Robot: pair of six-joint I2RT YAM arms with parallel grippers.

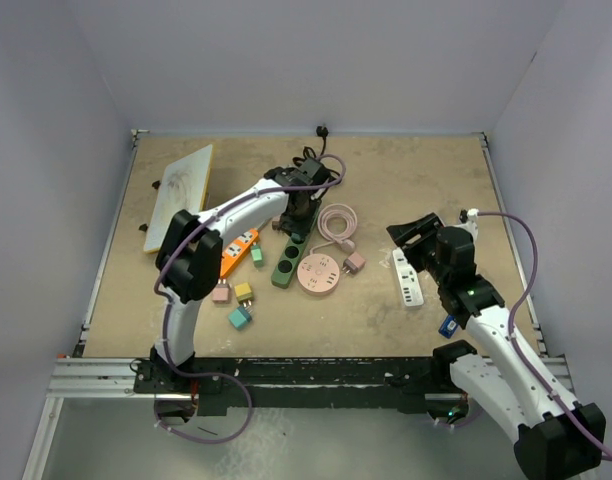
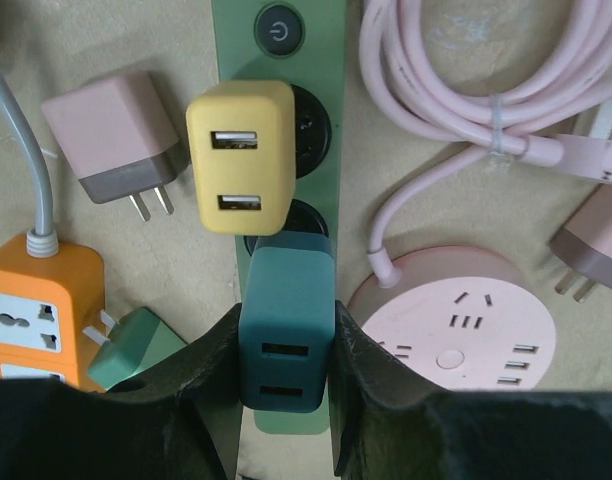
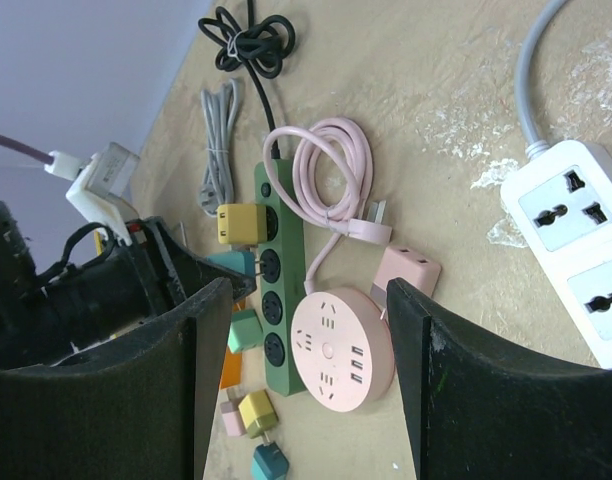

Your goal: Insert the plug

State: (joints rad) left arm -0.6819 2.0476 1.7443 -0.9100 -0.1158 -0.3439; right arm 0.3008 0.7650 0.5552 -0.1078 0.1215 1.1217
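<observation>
My left gripper is shut on a teal plug, one finger on each side. It holds the plug over the green power strip, just below a yellow adapter that sits in the strip's first socket. In the right wrist view the teal plug has its prongs at the second socket of the green strip, and the metal still shows between body and socket. From above, the left gripper hangs over the strip. My right gripper stands open and empty to the right.
A round pink power strip with its coiled pink cable lies right of the green strip. A pink adapter, an orange strip and a green adapter lie left. A white strip and a wooden board are nearby.
</observation>
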